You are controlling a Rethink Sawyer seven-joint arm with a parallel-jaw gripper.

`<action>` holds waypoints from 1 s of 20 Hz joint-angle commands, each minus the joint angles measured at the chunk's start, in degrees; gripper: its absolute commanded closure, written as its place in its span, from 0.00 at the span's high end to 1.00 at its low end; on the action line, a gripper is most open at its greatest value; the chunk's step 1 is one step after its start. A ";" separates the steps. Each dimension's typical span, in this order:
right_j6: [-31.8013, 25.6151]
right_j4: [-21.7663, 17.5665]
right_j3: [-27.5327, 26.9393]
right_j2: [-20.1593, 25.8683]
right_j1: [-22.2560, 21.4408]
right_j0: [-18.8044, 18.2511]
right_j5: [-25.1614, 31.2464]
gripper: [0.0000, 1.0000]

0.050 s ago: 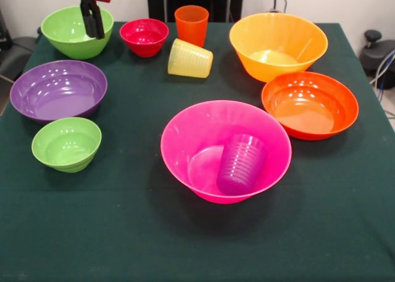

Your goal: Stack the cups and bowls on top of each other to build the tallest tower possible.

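The gripper [92, 24] hangs at the far left, its dark fingers close together and dipping over the medium green bowl [77, 31]; they hold nothing that can be seen, though whether they touch the bowl's inner wall cannot be told.

Nothing is really stacked yet. The large pink bowl [225, 149] sits near the middle of the green table [197, 245] with the purple cup [241, 165] lying tilted inside it, mouth up and leaning on the bowl's right wall — a poor seat for anything placed on top. The purple bowl [58, 89] and small green bowl [66, 144] stand at the left, the red bowl [144, 36], the orange cup [191, 24] and the yellow cup [190, 58], which lies on its side, at the far middle, and the yellow-orange bowl [278, 44] and orange-red bowl [310, 104] at the right.

The likely troubles: a narrow pinch on the green bowl's glossy, sloping rim may slip, or tip the bowl as it lifts. Carried across, it could knock the red bowl or roll the yellow cup. Set on the leaning purple cup, a bowl would probably sit crooked and slide — any tower built on that will lean.
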 commanded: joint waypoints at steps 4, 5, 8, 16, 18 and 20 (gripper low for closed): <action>-13.29 -6.12 2.27 2.99 2.14 -2.64 1.66 0.00; -13.54 -6.02 2.17 3.25 2.46 -2.93 1.81 0.00; -14.30 -6.17 1.77 3.80 3.38 -3.79 1.99 0.00; -14.16 -8.41 0.58 3.79 3.77 -4.32 1.31 0.00; -13.69 -8.92 0.55 3.80 3.77 -4.29 0.91 0.00; -12.81 -9.46 0.50 3.73 3.79 -4.13 0.44 0.00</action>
